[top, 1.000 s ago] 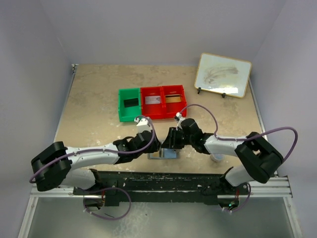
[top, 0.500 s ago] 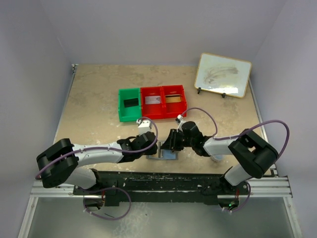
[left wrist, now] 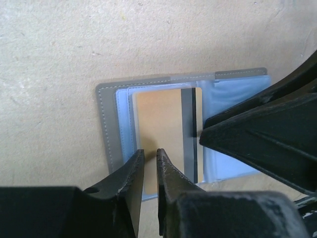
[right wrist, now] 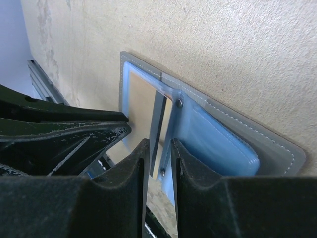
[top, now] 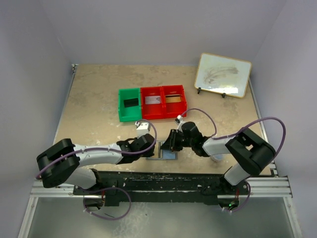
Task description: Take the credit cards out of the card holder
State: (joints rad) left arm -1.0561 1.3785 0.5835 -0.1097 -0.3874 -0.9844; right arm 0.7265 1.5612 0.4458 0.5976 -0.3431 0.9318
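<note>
Both arms are crowded nose to nose over the card holder (left wrist: 106, 124), which lies opened flat on the table (left wrist: 49, 49) directly beneath the two sets of fingertips. The left gripper (left wrist: 150, 152) has its jaws down to a thin slit, and the gold card (left wrist: 158, 114) with the dark stripe sits right under and just ahead of its tips, tucked in a blue sleeve. I cannot tell whether those tips actually have the card's near edge or only hover over it.

The right gripper (right wrist: 159, 144) is likewise only a sliver apart. It straddles the raised edge of the blue sleeve (right wrist: 213, 144), and whether it has a bite on it is not clear either.

The risks from here are several. The card is thin and lies flush, so the left fingers could pinch sleeve and card together, and a pull would then drag the whole holder along. If the right side isn't pinning the holder firmly, the same thing happens. The fingers of the two arms are almost touching, so any sideways correction could knock one into the other. And a shallow pinch may simply slide off the slick card.
</note>
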